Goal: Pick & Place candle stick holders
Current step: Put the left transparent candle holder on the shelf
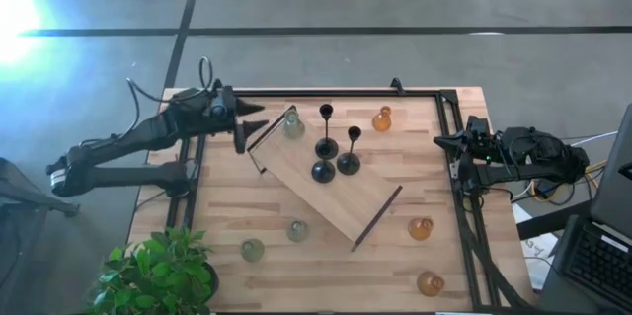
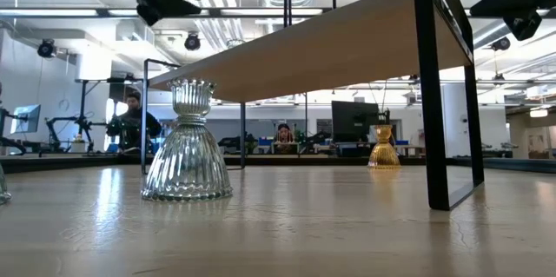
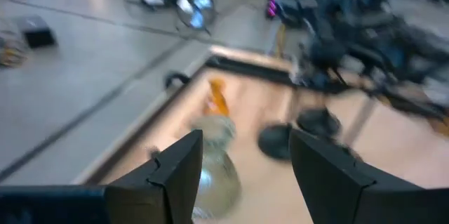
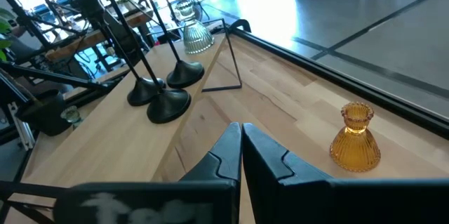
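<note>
A raised wooden board [image 1: 336, 182] lies slantwise on the table. Three black candle stick holders [image 1: 326, 147] stand on it by their round bases. A pale green glass holder [image 1: 293, 125] stands at the board's far left end. My left gripper [image 1: 242, 129] hovers just left of it, open and holding nothing; in the left wrist view the glass holder [image 3: 217, 164] shows ahead of the fingers. Two more green holders [image 1: 297, 229] [image 1: 252, 249] and three amber ones [image 1: 382, 118] [image 1: 421, 227] [image 1: 430, 282] stand on the table. My right gripper [image 4: 240, 147] waits shut at the right edge.
The board stands on black handle-legs [image 2: 443, 95], with room under it. A black rail frame [image 1: 459, 177] runs along the table's far, left and right sides. A potted plant [image 1: 158, 271] sits at the near left corner. People sit in the room beyond the table.
</note>
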Controlling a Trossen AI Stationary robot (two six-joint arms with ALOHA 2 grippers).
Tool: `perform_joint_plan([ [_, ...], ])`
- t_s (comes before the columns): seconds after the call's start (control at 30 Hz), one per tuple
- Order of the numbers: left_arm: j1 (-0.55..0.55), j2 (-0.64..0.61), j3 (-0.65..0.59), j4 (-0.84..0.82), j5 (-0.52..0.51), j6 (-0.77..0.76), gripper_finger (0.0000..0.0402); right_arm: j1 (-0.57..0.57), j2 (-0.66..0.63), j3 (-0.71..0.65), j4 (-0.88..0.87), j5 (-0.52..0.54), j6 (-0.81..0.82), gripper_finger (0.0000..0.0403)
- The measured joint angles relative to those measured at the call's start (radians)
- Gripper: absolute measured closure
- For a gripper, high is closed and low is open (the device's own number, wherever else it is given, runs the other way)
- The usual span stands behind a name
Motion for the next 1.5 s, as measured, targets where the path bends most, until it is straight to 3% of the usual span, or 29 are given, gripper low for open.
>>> perform_joint_plan([
  [0.23,-0.107,-0.017,-0.002,-0.119,0.176,0.047,0.0186,0.000,0.000,0.000,0.000,0.000,0.000,0.0394],
  [0.4,-0.228,-0.039,-0.002,-0.163,0.209,0.137,0.0186,0.000,0.000,0.000,0.000,0.000,0.000,0.0394],
  [0.53,-0.312,-0.041,-0.002,-0.169,0.163,0.115,0.0186,0.000,0.000,0.000,0.000,0.000,0.000,0.0394],
  [0.77,-0.492,0.029,-0.003,-0.248,-0.049,0.068,0.0186,0.000,0.000,0.000,0.000,0.000,0.000,0.0394],
  [0.93,-0.593,0.087,-0.003,-0.264,-0.136,0.013,0.0186,0.000,0.000,0.000,0.000,0.000,0.000,0.0394],
  [1.27,-0.709,0.178,-0.036,-0.236,-0.172,-0.167,0.0186,0.000,0.000,0.000,0.000,0.000,0.000,0.0394],
  [1.5,-0.790,0.205,-0.075,-0.164,-0.195,-0.212,0.0186,0.000,0.000,0.000,0.000,0.000,0.000,0.0394],
])
